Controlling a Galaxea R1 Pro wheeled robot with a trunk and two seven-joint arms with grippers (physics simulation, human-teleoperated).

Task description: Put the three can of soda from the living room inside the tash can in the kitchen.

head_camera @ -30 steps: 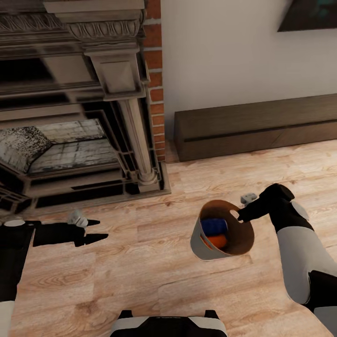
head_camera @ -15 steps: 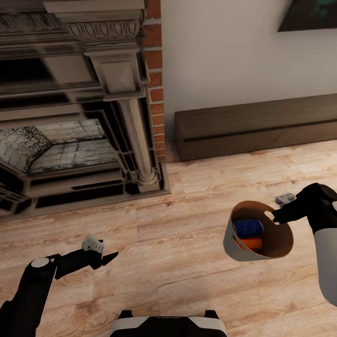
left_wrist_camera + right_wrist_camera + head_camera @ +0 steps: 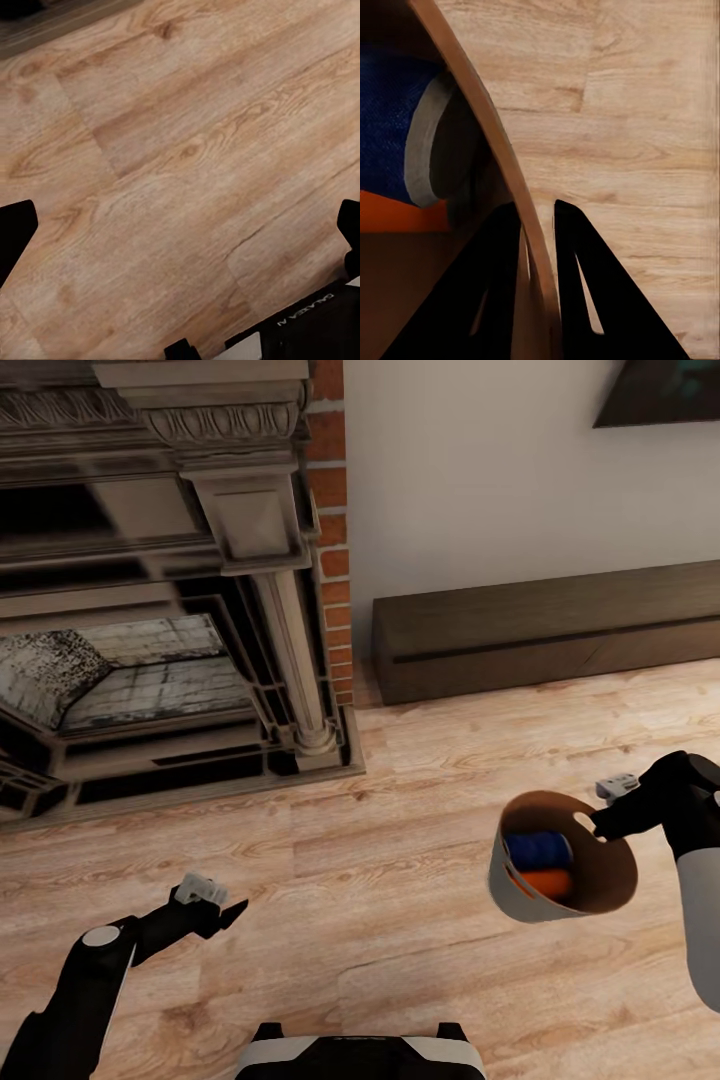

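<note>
The tash can [image 3: 520,895], grey outside and coppery-brown inside, hangs tilted above the living room's wood floor at the right. My right gripper [image 3: 598,823] is shut on its far rim. In the right wrist view the rim [image 3: 480,127] runs between the two black fingers [image 3: 585,285]. Inside lie a dark blue can of soda [image 3: 538,849] [image 3: 390,127] and an orange one [image 3: 548,882] [image 3: 397,214] beneath it. The bin's depth below them is hidden. My left gripper [image 3: 232,913] [image 3: 180,232] hovers open and empty over bare floor at the lower left.
A dark carved fireplace [image 3: 150,610] with a brick column [image 3: 330,510] fills the upper left. A long dark low cabinet [image 3: 550,625] runs along the white wall at the right, under a wall TV corner [image 3: 660,390]. My base [image 3: 360,1055] shows at the bottom edge.
The right gripper has carried the bin to the right and slightly down. The left arm has dropped lower and drawn back toward me. The camera has held still.
</note>
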